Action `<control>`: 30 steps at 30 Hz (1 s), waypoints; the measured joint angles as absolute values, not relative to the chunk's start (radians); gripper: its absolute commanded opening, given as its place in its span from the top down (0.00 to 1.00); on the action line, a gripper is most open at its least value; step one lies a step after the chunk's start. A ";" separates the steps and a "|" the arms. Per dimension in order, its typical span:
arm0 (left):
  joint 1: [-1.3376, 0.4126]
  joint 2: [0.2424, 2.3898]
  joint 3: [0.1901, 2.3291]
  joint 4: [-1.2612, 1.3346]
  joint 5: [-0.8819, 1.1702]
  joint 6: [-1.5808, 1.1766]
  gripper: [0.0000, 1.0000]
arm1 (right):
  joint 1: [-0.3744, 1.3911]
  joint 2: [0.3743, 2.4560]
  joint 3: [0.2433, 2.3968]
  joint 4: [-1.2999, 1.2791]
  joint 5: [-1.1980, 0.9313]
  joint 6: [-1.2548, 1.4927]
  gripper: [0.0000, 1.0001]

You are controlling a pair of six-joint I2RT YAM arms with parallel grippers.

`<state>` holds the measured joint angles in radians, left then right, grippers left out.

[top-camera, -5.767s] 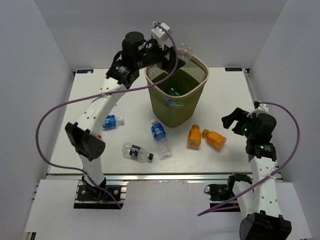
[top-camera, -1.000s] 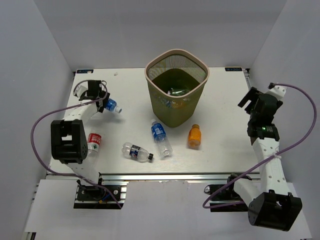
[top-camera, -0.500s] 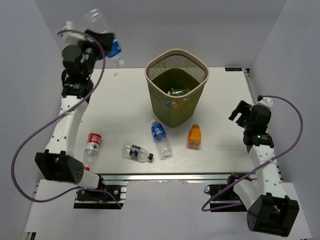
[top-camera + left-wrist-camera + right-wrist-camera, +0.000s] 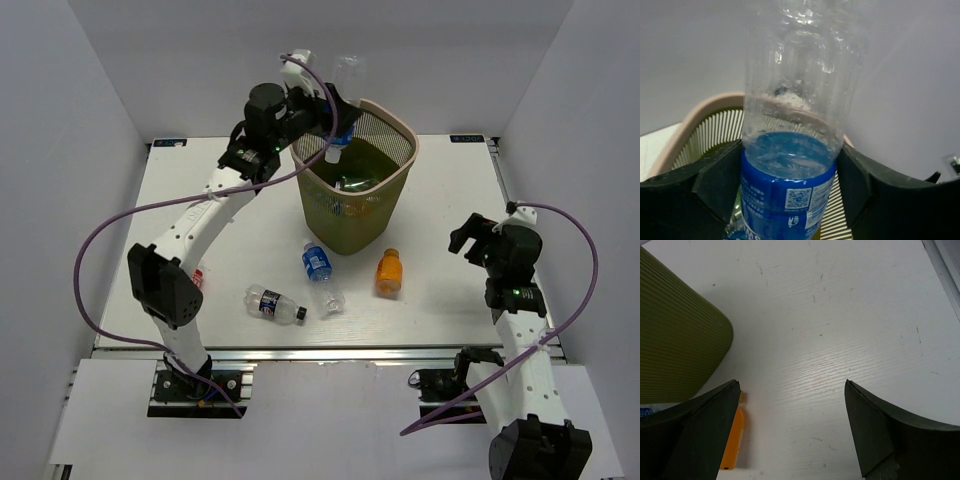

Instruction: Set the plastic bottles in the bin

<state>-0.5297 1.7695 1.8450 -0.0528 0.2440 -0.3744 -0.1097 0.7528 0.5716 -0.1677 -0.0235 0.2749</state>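
My left gripper [image 4: 337, 118] hangs over the bin's [image 4: 408, 132] back left rim, opening to let go of a clear plastic bottle [image 4: 342, 100] with a blue label, cap pointing down into the bin. In the left wrist view both fingers are at the bottle's [image 4: 790, 175] sides above the pink rim [image 4: 695, 117]. On the table lie a blue-labelled bottle [image 4: 320, 275], a dark-labelled one [image 4: 273, 304] and an orange one [image 4: 389, 272]. A red-labelled bottle [image 4: 199, 274] peeks from behind the left arm. My right gripper [image 4: 468, 238] is open and empty, right of the orange bottle [image 4: 732, 440].
Several bottles lie at the bottom of the bin [image 4: 345, 184]. The bin's green wall [image 4: 675, 340] fills the left of the right wrist view. The left arm's purple cable [image 4: 100, 240] loops over the table's left side. Grey walls enclose the table.
My left arm has swung from the far left corner to above the bin, carrying the blue-labelled bottle. The right arm has shifted slightly, gripper still open.
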 measured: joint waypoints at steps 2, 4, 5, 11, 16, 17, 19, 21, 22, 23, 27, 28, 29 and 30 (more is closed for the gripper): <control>-0.552 1.799 1.869 -0.085 0.235 -0.347 0.02 | -0.110 0.747 0.572 -0.167 -0.037 0.272 0.11; -0.568 1.820 1.891 -0.111 0.225 -0.337 0.02 | -0.110 0.743 0.572 -0.165 -0.056 0.266 0.11; -0.575 1.823 1.893 -0.120 0.222 -0.334 0.02 | -0.110 0.742 0.571 -0.165 -0.065 0.261 0.11; -0.578 1.808 1.893 -0.154 0.159 -0.321 0.02 | -0.110 0.762 0.566 -0.157 -0.186 0.230 0.11; -0.569 1.744 1.888 -0.194 -0.022 -0.308 0.02 | -0.093 0.810 0.566 -0.160 -0.253 0.220 0.11; -0.558 1.720 1.884 -0.203 -0.042 -0.309 0.02 | -0.081 0.815 0.566 -0.162 -0.260 0.218 0.11; -0.521 1.665 1.855 -0.213 -0.068 -0.319 0.02 | -0.052 0.820 0.566 -0.162 -0.268 0.213 0.11; -0.449 1.603 1.805 -0.217 -0.078 -0.347 0.02 | -0.006 0.827 0.566 -0.163 -0.264 0.208 0.11; -0.402 1.567 1.761 -0.207 -0.088 -0.366 0.02 | 0.021 0.832 0.566 -0.163 -0.262 0.207 0.11; -0.351 1.526 1.703 -0.205 -0.101 -0.386 0.02 | 0.052 0.839 0.566 -0.164 -0.250 0.207 0.11; -0.210 1.342 1.372 -0.188 -0.260 -0.476 0.02 | 0.152 0.873 0.566 -0.174 -0.191 0.232 0.11; -0.205 1.295 1.278 -0.188 -0.303 -0.497 0.02 | 0.167 0.881 0.566 -0.175 -0.180 0.244 0.11; -0.207 1.251 1.186 -0.184 -0.337 -0.517 0.02 | 0.182 0.889 0.564 -0.169 -0.170 0.259 0.11; -0.212 1.215 1.111 -0.189 -0.360 -0.532 0.02 | 0.198 0.895 0.554 -0.152 -0.170 0.275 0.11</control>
